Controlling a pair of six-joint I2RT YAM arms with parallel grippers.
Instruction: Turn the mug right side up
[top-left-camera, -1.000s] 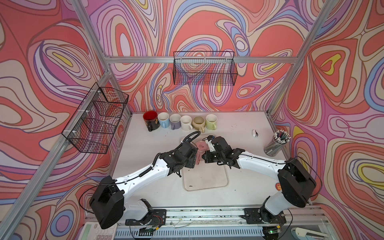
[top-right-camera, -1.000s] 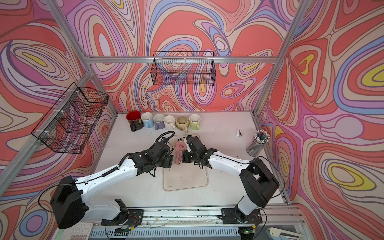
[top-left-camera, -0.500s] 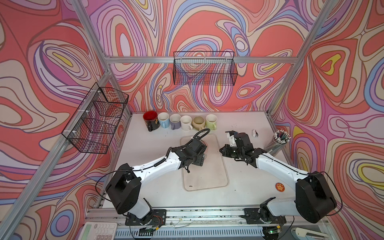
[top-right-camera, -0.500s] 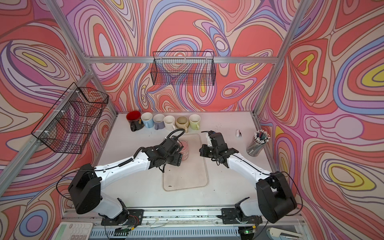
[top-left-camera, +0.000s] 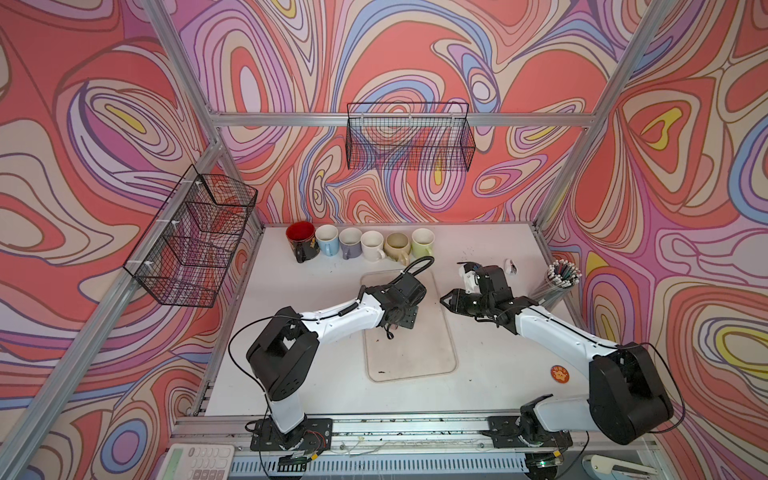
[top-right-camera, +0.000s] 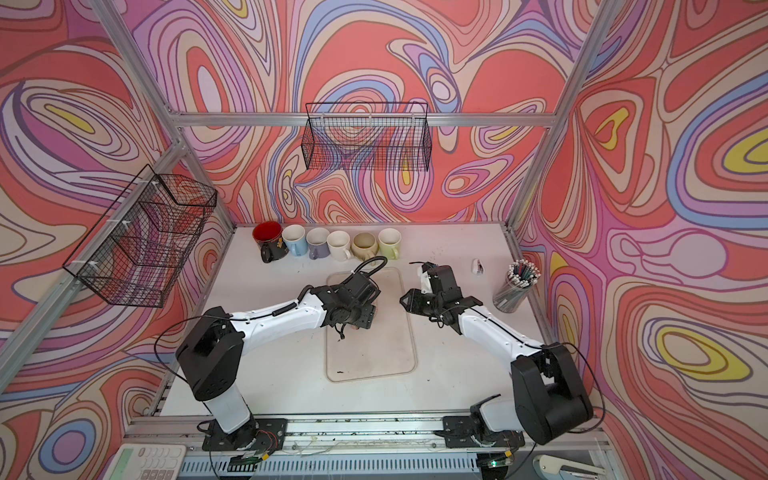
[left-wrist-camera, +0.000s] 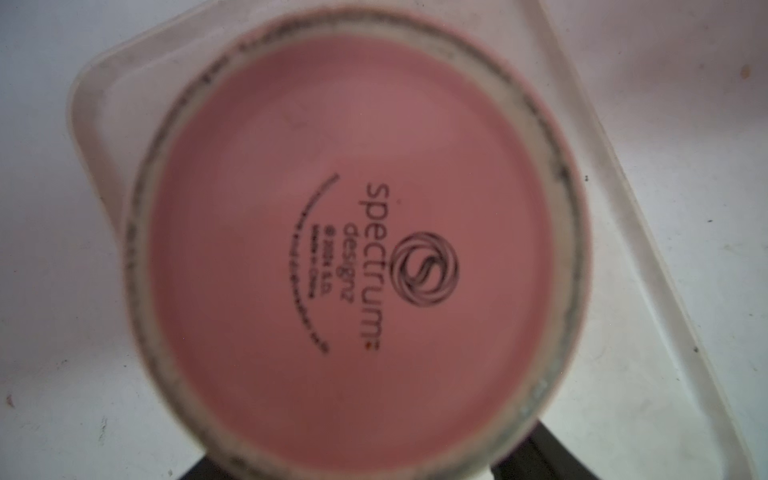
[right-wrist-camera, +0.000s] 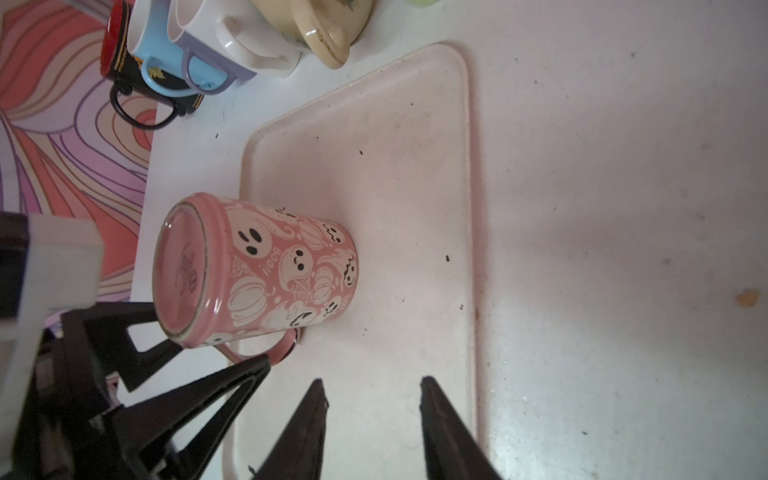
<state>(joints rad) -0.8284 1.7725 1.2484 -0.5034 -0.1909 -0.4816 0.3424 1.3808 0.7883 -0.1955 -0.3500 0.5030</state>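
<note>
Overhead, inverted mug (right-wrist-camera: 253, 270) almost wholly hidden beneath left claw (right-wrist-camera: 222, 356).

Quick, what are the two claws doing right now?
Left gripper: open, beside the pink mug, at its handle.
Right gripper: open, empty.

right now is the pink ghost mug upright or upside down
Upside down: the mug has its stamped base facing up and its mouth down on the tray.
</note>
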